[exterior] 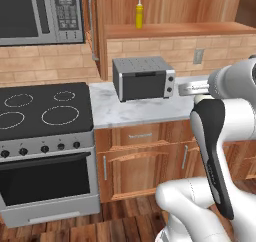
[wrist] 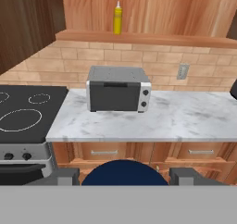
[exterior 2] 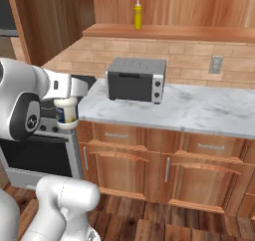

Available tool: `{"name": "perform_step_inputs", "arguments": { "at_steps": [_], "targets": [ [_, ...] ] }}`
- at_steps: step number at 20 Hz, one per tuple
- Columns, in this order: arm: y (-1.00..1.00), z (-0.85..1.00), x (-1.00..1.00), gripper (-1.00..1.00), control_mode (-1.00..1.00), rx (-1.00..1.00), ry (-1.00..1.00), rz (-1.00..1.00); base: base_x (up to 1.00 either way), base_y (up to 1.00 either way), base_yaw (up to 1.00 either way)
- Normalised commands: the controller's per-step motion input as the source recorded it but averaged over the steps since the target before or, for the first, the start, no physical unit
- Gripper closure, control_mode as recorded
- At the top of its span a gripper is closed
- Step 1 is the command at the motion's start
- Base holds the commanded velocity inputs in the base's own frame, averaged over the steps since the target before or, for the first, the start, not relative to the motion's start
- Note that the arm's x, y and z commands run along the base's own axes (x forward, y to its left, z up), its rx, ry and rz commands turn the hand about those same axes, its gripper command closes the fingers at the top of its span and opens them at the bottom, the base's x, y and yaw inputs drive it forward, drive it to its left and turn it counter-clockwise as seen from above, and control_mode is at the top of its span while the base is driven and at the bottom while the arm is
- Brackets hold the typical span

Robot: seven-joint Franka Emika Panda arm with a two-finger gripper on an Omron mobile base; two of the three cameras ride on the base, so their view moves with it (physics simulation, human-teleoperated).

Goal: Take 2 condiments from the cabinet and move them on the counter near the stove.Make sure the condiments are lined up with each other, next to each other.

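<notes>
Jaws clamp the white jar (exterior 2: 66, 111), carrying it toward the table (exterior 2: 209, 110); yellow bottle (exterior 2: 138, 14) waits on the cabinet shelf (exterior 2: 199, 32)

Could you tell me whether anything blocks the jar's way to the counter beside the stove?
Nothing visible does. The gripper holds the jar in front of the counter; the toaster oven stands further back.

Polished white marble with grey veins on the table (wrist: 185, 119); glossy black glass on the stove (exterior: 45, 111), brushed steel along its front; plank-grained warm wood, smooth and faintly satin, on the cabinet (wrist: 152, 10); matt grey metal on the toaster oven (exterior 2: 135, 79); smooth yellow plastic on the squeeze bottle (exterior 2: 138, 15); smooth white body and matt dark blue lid on the jar (exterior 2: 66, 111); matt brick tiles (wrist: 152, 63) behind.
</notes>
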Motion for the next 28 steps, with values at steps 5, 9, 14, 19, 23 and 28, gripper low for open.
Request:
{"name": "perform_step_inputs", "arguments": {
  "at_steps": [5,9,14,19,23,28],
  "targets": [
    [0.00,0.00,0.00,1.00,1.00,0.00,0.00,0.00,0.30,0.02,0.00],
    [0.00,0.00,0.00,1.00,1.00,0.00,0.00,0.00,0.40,0.00,0.00],
    [0.00,0.00,0.00,1.00,1.00,0.00,0.00,0.00,0.54,0.00,0.00],
    [0.00,0.00,0.00,1.00,1.00,0.00,0.00,0.00,0.74,0.00,0.00],
    [0.00,0.00,0.00,1.00,1.00,0.00,0.00,0.00,0.81,0.00,0.00],
    [0.00,0.00,0.00,1.00,1.00,0.00,0.00,0.00,0.66,0.00,0.00]
  ]
}}
